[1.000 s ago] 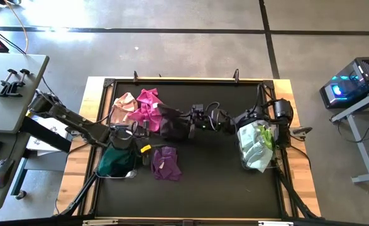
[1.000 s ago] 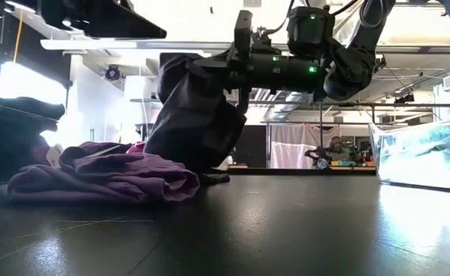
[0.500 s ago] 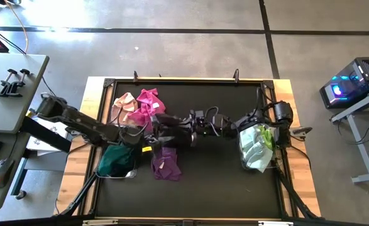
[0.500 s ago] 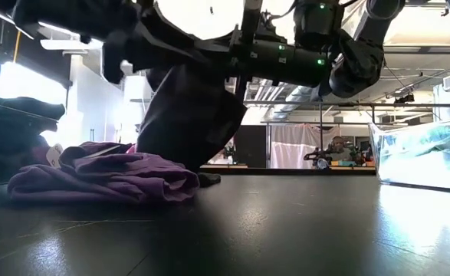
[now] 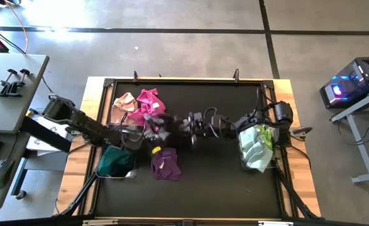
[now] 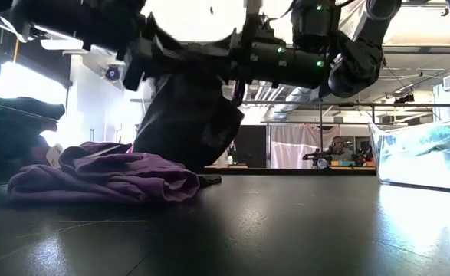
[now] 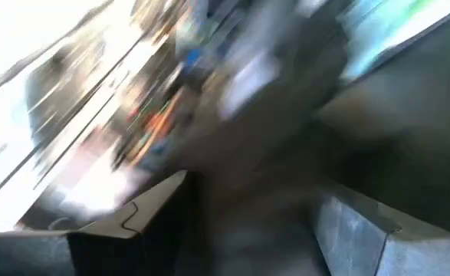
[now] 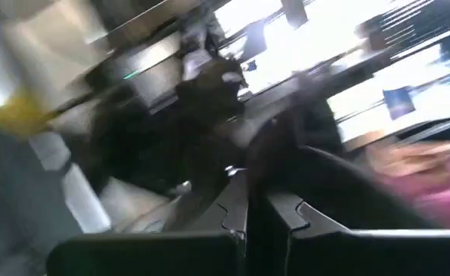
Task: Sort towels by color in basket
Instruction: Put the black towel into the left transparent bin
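Both arms meet over the middle of the black surface (image 5: 222,182). The right end effector (image 5: 183,123) has a black towel (image 6: 188,115) pinched tight, fingers (image 8: 236,201) pressed almost together on the cloth, and the towel hangs down with its lower edge about touching the surface. The left end effector (image 5: 148,125) is right up against the same towel from the other side, but can't tell if its fingers are open or closed.

A purple towel (image 5: 166,162) lies crumpled just in front of them, a dark green towel (image 5: 115,160) near the left edge, and a magenta towel (image 5: 146,105) with a pink towel (image 5: 124,105) behind. The clear basket (image 5: 258,145) on the right has pale green and white towels in it.
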You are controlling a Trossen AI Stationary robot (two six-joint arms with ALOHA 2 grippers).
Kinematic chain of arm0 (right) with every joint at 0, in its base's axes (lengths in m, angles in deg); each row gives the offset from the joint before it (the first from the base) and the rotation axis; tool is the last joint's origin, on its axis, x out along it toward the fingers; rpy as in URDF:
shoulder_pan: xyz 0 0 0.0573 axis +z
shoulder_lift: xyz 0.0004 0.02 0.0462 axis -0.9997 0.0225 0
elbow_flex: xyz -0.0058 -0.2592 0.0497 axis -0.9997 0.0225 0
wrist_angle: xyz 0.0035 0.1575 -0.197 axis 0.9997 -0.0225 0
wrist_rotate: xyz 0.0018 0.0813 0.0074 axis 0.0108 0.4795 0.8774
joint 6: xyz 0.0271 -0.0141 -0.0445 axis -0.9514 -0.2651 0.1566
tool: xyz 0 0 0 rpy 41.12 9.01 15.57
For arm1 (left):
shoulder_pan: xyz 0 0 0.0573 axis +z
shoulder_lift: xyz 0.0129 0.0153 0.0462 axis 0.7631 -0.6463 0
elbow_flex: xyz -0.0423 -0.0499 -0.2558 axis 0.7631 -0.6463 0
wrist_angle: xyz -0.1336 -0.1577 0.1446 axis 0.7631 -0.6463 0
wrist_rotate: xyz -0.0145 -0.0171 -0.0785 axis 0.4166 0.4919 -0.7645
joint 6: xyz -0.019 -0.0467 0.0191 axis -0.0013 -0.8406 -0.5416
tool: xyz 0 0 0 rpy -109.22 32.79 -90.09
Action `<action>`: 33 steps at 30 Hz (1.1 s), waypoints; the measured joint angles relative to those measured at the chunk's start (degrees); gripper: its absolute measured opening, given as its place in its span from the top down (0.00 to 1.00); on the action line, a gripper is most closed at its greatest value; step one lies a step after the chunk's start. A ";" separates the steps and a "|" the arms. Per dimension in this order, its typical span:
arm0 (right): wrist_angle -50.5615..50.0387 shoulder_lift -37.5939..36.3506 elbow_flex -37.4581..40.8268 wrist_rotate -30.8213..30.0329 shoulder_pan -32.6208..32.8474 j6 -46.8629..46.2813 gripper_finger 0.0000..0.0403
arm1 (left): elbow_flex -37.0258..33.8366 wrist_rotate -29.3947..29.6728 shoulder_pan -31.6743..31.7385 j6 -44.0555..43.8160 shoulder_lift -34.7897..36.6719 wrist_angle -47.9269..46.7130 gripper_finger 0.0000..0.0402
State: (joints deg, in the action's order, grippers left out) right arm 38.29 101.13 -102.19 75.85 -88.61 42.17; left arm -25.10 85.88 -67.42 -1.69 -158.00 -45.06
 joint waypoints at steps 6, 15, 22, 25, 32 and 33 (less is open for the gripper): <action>-2.06 -0.02 -0.04 3.46 0.23 -0.69 0.99 | -0.04 5.74 -0.63 0.62 0.11 0.76 0.40; -1.96 -0.02 -0.04 3.66 0.94 0.23 0.99 | -0.04 -14.68 1.46 -15.42 0.11 -3.95 0.40; -2.09 -0.02 -0.04 4.28 1.66 5.74 0.99 | -0.04 -26.90 3.91 -24.02 0.11 -7.81 0.42; -2.32 -0.02 -0.04 4.42 1.92 7.12 0.96 | -0.04 -27.73 3.97 -25.77 0.11 -9.95 0.49; -2.56 -0.32 0.03 10.10 1.36 7.08 0.77 | -0.04 -30.65 3.96 -27.74 0.11 -13.98 0.78; -2.90 -0.75 0.04 12.83 1.00 6.95 0.75 | -0.04 -30.83 3.94 -27.70 0.11 -14.25 0.83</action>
State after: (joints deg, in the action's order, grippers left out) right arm 35.39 100.38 -102.15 88.68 -87.61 49.12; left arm -25.14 55.04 -63.48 -29.39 -157.89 -59.32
